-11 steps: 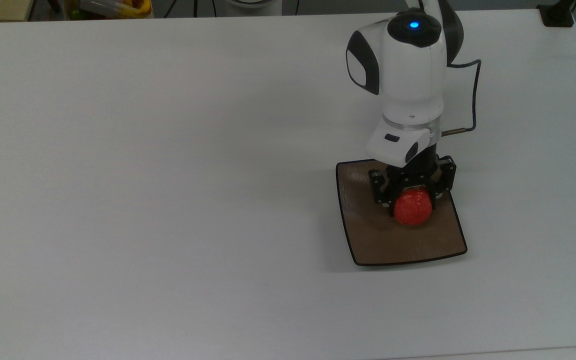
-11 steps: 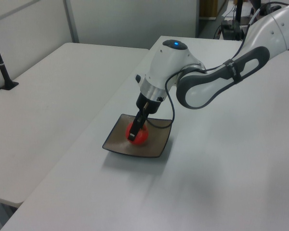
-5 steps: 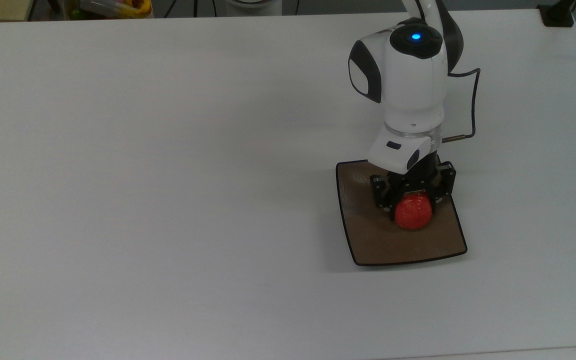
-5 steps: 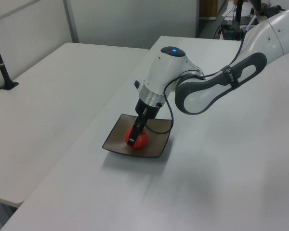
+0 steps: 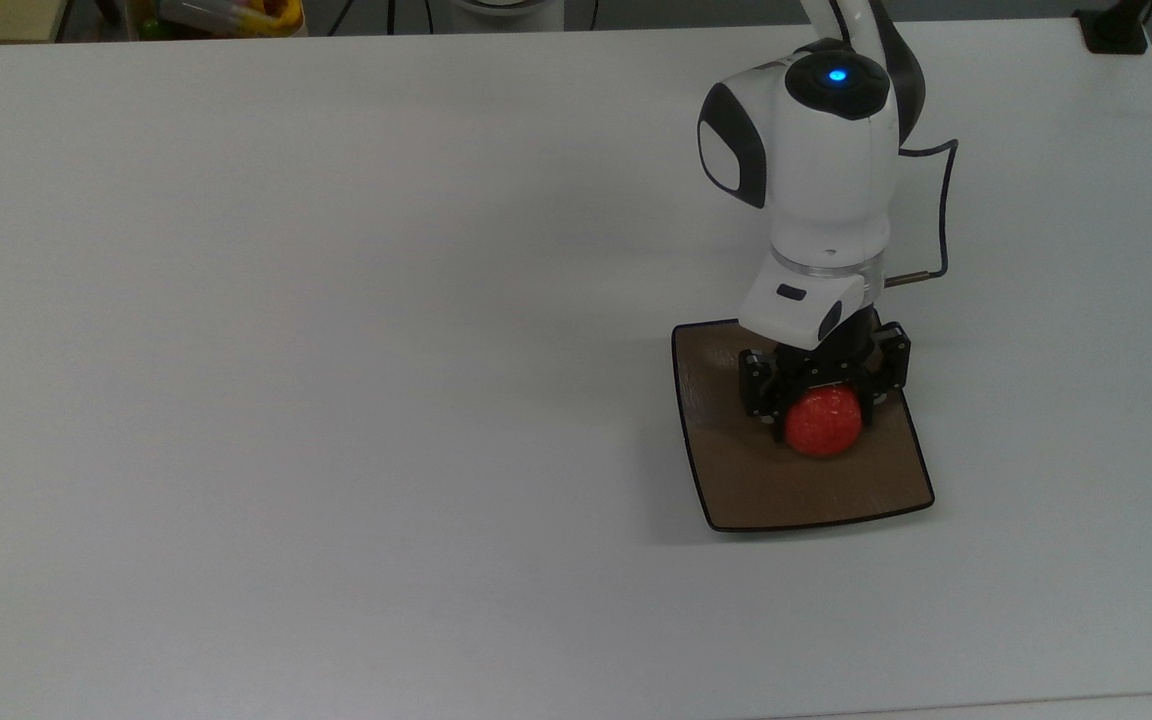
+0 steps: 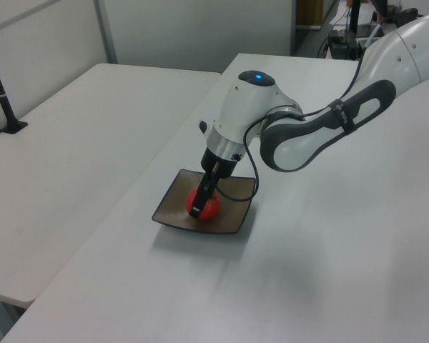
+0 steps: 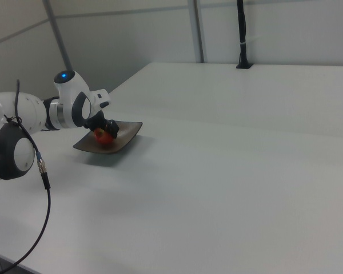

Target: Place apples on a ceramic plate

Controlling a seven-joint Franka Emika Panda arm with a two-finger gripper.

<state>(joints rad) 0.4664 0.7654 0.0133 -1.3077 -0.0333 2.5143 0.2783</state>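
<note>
Apple (image 5: 822,424) lowered onto brown plate (image 5: 736,490), hand (image 5: 820,403) opening to release it

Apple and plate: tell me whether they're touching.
Touching. The left view shows the apple resting on the plate with no gap beneath, gripper around it.

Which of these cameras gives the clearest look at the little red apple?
The top view: the apple shows as a full round shape on the brown plate, with the gripper around its upper part. In the left view a dark finger crosses the apple. In the right view the apple is small and partly behind the gripper.
</note>
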